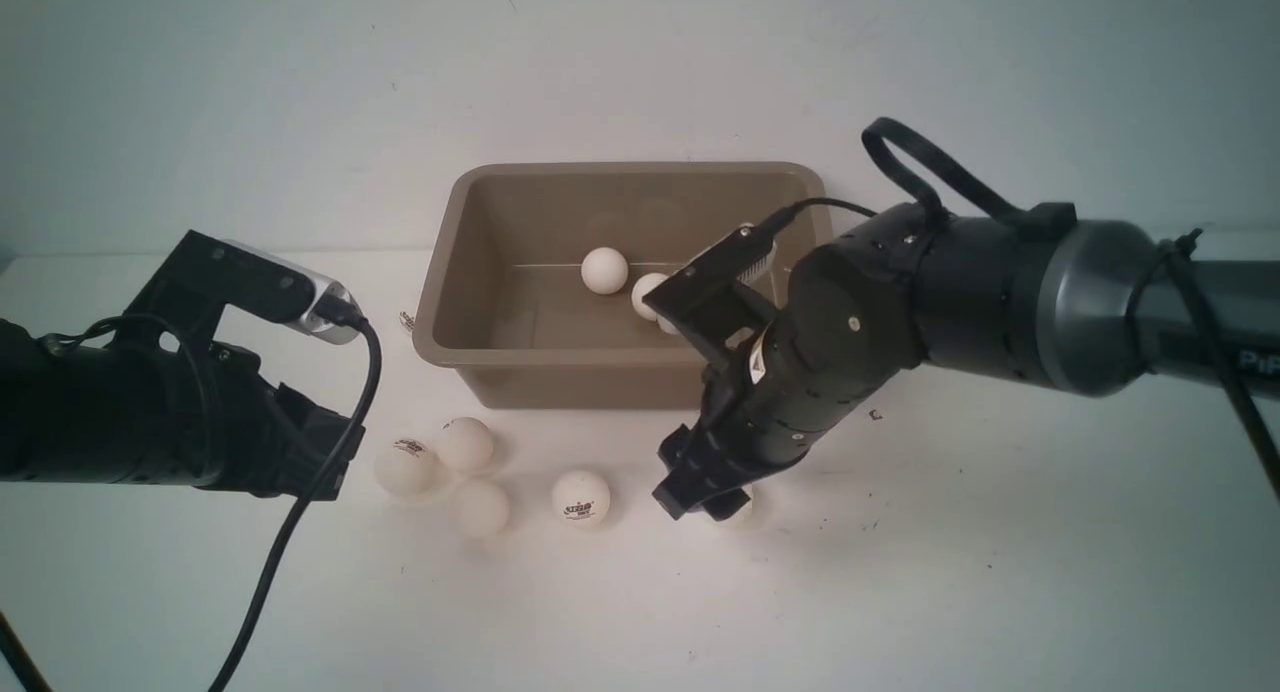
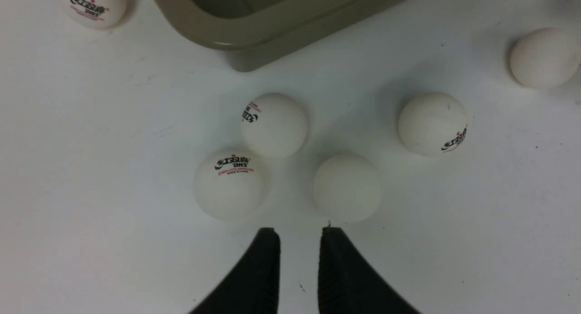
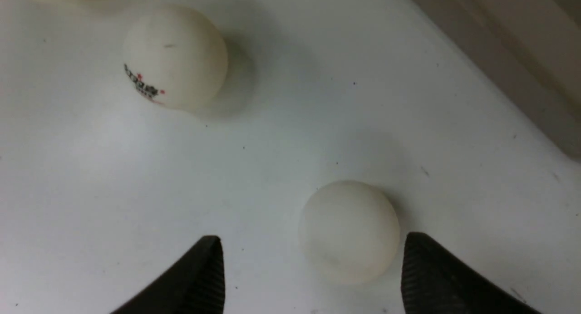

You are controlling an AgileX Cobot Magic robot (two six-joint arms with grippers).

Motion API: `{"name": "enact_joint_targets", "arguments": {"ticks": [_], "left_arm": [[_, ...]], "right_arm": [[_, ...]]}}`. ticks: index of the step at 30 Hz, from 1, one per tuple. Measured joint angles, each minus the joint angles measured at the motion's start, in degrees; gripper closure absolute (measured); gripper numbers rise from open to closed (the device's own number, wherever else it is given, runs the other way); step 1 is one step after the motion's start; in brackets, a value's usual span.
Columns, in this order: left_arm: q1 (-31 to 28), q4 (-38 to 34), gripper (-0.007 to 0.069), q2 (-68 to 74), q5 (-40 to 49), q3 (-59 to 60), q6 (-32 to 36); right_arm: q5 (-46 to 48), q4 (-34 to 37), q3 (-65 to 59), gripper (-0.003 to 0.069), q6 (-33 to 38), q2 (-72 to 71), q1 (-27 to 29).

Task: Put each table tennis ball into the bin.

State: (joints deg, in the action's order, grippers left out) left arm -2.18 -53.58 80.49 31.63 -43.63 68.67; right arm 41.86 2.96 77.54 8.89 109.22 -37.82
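So the brown bin (image 1: pixel 620 379) has at least two balls (image 1: pixel 604 270) in it, long side running left-right. Other balls (image 1: pixel 580 499) sit on the table; both grippers' (image 2: pixel 299 234) (image 3: pixel 313 241) fingers are apart, empty.

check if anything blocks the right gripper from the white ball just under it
Nothing visible stands between the open right gripper and the matte white plastic ball; the ball shows unobstructed near its fingertips.

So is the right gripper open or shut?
Open: in its wrist view, the right gripper has its fingertips wide apart.
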Motion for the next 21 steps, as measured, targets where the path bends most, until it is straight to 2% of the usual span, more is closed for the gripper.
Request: {"name": "enact_joint_targets", "arguments": {"ticks": [21], "left_arm": [[0.00, 0.00, 0.0510, 0.00, 0.00, 0.00, 0.00]], "right_arm": [[-1.78, -1.97, 3.43, 0.0179, -0.13, 7.09, 0.00]]}}
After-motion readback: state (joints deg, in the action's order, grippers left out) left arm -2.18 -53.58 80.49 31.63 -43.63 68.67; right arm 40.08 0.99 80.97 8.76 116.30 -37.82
